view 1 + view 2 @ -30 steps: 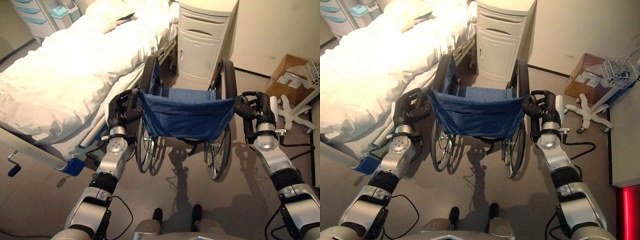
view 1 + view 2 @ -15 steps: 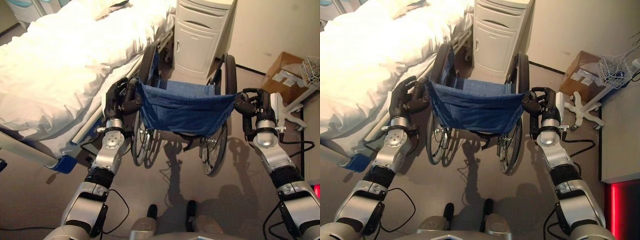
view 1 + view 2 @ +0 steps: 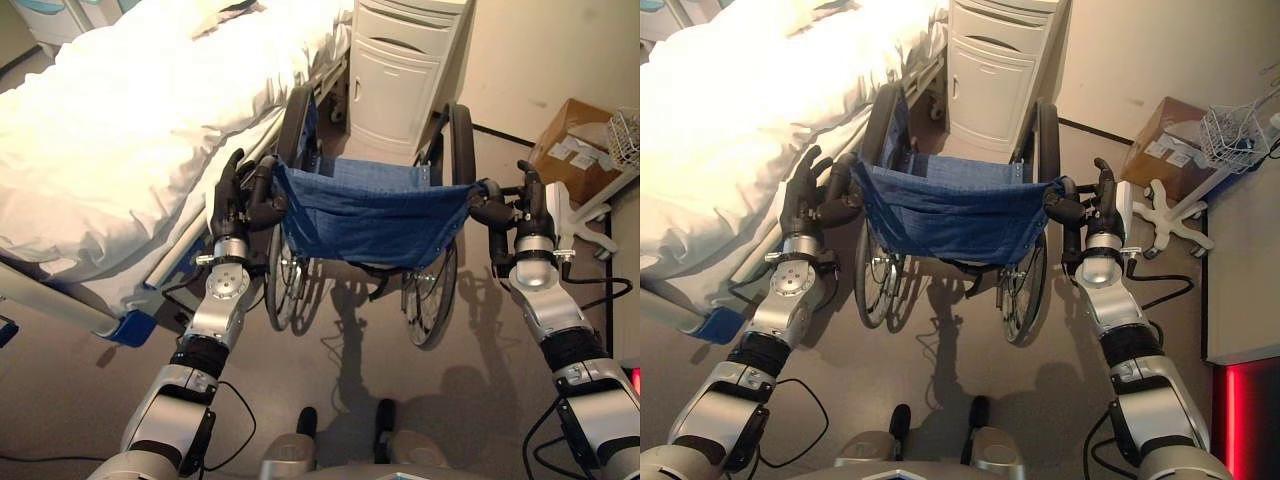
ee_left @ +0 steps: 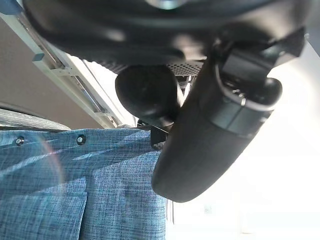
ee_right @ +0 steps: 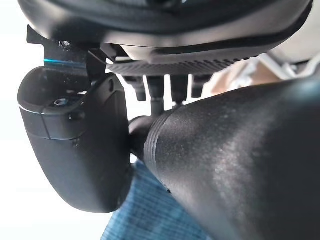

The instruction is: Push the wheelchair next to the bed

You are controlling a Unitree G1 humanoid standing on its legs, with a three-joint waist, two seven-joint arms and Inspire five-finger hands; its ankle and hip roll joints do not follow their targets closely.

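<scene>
Wheelchair [image 3: 372,215] beside bed [image 3: 110,150]: left robot hand [image 3: 232,200] and right robot hand [image 3: 525,210], fingers straightening, should let go of handles, draw back

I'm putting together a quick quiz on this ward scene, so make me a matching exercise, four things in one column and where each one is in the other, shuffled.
Things:
1. wheelchair
2. bed
3. white cabinet
4. cardboard box

Places:
A. on the floor at the far right, by the wall
B. straight ahead, between the two arms
C. along the robot's left side
D. beyond the wheelchair, against the wall

Pairs: 1-B, 2-C, 3-D, 4-A
</scene>
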